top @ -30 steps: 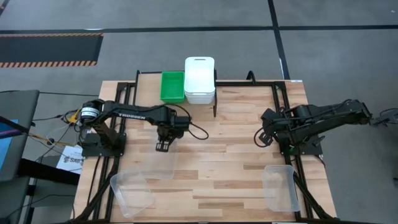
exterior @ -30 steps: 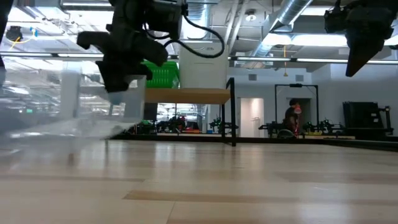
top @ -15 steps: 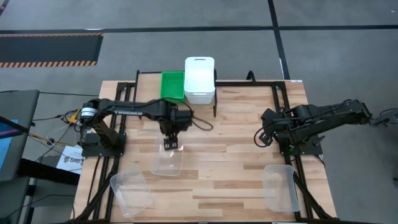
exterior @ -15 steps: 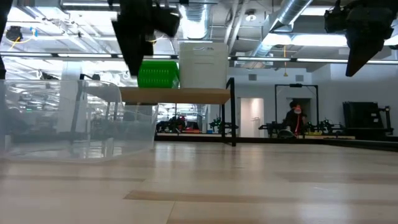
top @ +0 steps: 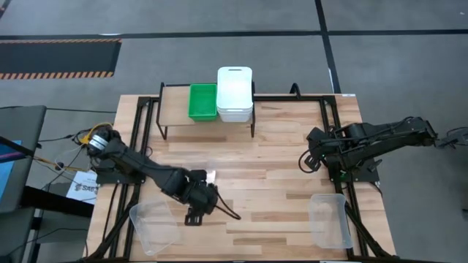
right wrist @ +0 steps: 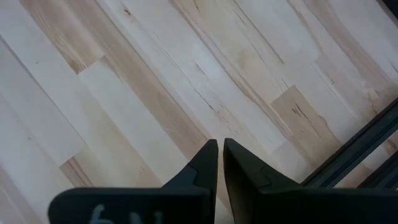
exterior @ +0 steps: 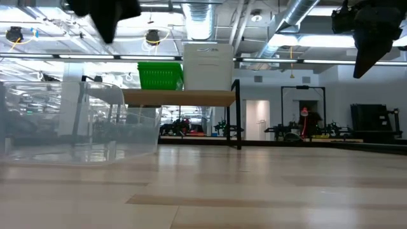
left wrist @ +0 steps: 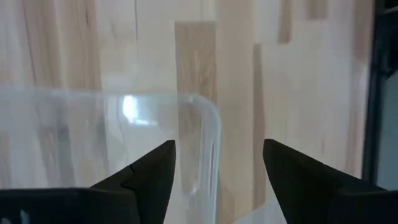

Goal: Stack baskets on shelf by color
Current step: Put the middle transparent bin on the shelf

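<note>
Left gripper (left wrist: 214, 165) hangs with its fingers spread wide over the rounded corner of a clear basket (left wrist: 112, 143) — the thin rim wall sits well below them, nothing pinched yet. From above, that gripper (top: 196, 213) is out near the front edge of the worktop, toward its front left corner, with one clear basket (top: 155, 225) just beside it. Another clear basket (top: 329, 219) lies by the front right corner. On the shelf (top: 174, 109) at the back edge, a green stack (top: 202, 101) and a white stack (top: 235, 93) stand side by side, and the shelf's left end is bare.

These clear baskets look light, thin-walled and glossy — likely slippery, and a hard squeeze could flex the wall. Best hold, I'd judge, is one finger inside and one outside a straight stretch of rim, not the curved corner, where it might twist away.

Right gripper (right wrist: 219, 158) waits above bare wood near the right edge, fingers almost together, holding nothing.
</note>
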Controlling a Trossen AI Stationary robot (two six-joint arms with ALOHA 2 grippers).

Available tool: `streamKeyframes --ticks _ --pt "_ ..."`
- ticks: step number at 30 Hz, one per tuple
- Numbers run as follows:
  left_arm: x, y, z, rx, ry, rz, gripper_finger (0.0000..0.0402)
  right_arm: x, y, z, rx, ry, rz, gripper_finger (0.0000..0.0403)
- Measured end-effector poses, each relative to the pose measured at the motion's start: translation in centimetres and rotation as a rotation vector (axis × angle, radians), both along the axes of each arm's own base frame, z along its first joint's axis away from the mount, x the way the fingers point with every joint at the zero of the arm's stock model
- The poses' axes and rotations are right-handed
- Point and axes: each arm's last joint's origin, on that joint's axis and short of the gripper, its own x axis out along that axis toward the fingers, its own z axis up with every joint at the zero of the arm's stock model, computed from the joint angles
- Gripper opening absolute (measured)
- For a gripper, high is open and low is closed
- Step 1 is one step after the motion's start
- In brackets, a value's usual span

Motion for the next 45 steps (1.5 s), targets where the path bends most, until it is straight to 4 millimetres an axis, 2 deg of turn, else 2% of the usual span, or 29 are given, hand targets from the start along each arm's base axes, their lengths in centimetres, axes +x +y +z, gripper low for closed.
streamKeyframes --ticks 5,8,18,21,24,27,32,33,38,45 --pt "-0.5 0.1 -2.7 0.007 0.043 0.03 0.0237 0.0 0.0 0.0 0.0 -0.001 0.0 0.0052" --pt "-0.5 -0.1 -3.8 -0.042 0.04 0.018 0.0238 0.0 0.0 0.0 0.001 -0.001 0.0 0.0052" --pt "-1.5 0.5 -7.9 -0.036 0.075 0.03 0.0238 0.0 0.0 0.0 0.002 -0.001 -0.001 0.0052" --pt "-1.7 0.4 -9.0 -0.075 0.057 0.028 0.0227 0.0 0.0 0.0 0.002 -0.002 -0.001 0.0052" --pt "-2.0 0.6 -9.7 -0.078 0.073 0.071 0.02 0.0 0.0 0.0 0.002 -0.002 -0.001 0.0052" --pt "-2.1 1.0 -9.9 -0.066 0.082 0.111 0.015 0.0 0.0 0.0 0.002 -0.002 0.0 0.0052" --pt "-2.0 1.1 -9.9 -0.03 0.054 0.114 0.0025 0.0 0.0 0.0 0.002 -0.002 -0.001 0.0052" --pt "-2.0 1.1 -9.9 -0.025 0.051 0.115 0.0014 0.0 0.0 0.0 0.002 -0.002 -0.001 0.0052" --pt "-1.8 1.1 -9.7 -0.036 0.048 0.156 0.0002 0.0 0.0 0.0 0.002 -0.003 -0.001 0.0052" --pt "-0.5 0.5 -7.6 -0.081 -0.021 0.183 0.0 0.0 0.0 0.0 0.002 -0.003 0.0 0.0052"
